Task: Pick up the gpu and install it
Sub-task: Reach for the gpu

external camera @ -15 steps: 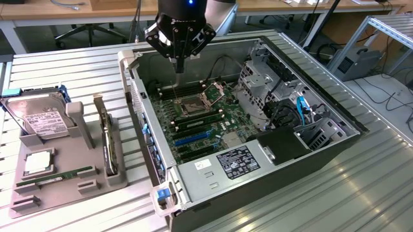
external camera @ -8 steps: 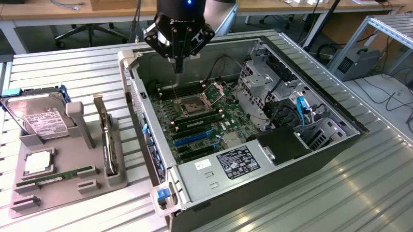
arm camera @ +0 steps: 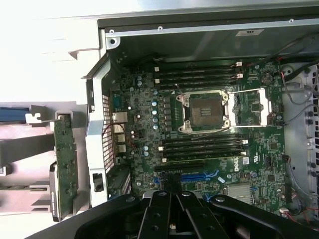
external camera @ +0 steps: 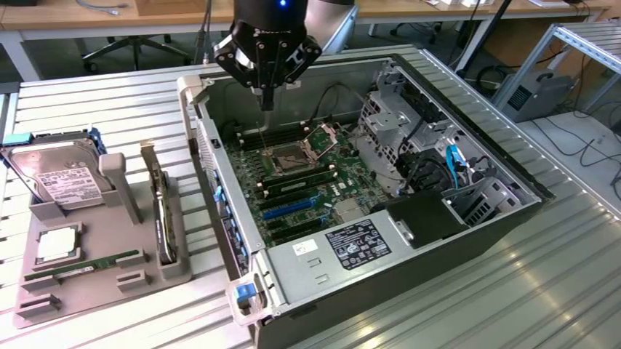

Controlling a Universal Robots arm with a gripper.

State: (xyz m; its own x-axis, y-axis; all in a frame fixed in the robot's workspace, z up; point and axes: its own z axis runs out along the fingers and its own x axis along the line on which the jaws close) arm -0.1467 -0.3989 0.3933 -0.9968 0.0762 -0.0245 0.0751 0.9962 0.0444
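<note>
The gpu (external camera: pixel 165 218) is seen standing on its long edge, slotted in the grey holder just beside the open computer case, green circuit face (arm camera: pixel 65 159) exposed.

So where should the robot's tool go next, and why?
Probably sideways, toward the grey stand, opening on the way. The tool hangs shut and empty above the open computer. The graphics card it needs stands on edge in that stand, beside the computer on the exterior view's left, with nothing touching it.
</note>
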